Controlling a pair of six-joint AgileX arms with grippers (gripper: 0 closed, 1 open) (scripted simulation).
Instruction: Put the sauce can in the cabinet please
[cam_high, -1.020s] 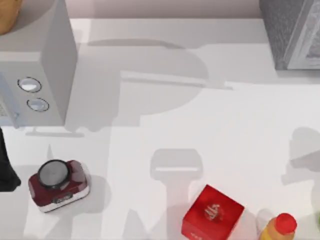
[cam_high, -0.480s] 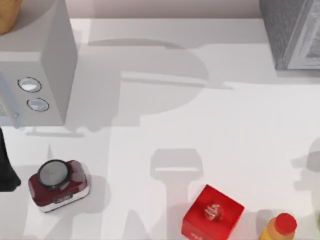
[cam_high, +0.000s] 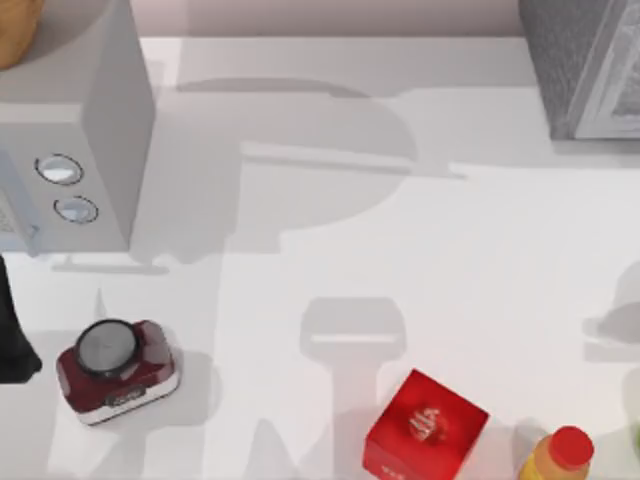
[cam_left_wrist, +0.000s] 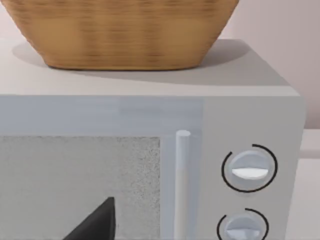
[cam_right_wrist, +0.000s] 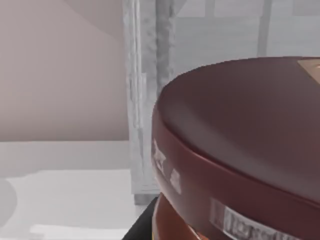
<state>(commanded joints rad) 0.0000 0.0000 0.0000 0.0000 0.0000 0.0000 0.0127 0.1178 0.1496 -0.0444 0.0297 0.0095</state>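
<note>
Maroon-topped sauce can (cam_right_wrist: 240, 145) upright — cabinet (cam_right_wrist: 150, 75) behind.

Rendered kitchen-like setting, smooth light-grey microwave-style appliance (cam_high: 70, 140) with two round knobs; woven tan basket (cam_left_wrist: 125, 30) on top; orange bottle with red cap (cam_high: 560, 455); plain white desk (cam_high: 400, 250)

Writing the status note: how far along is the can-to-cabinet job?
Done, apparently: can picked up; it looms close in the right wrist view. In hand: the approach, with the cabinet front just behind it. Left: place it inside, release. Left arm parked beside the appliance.
</note>
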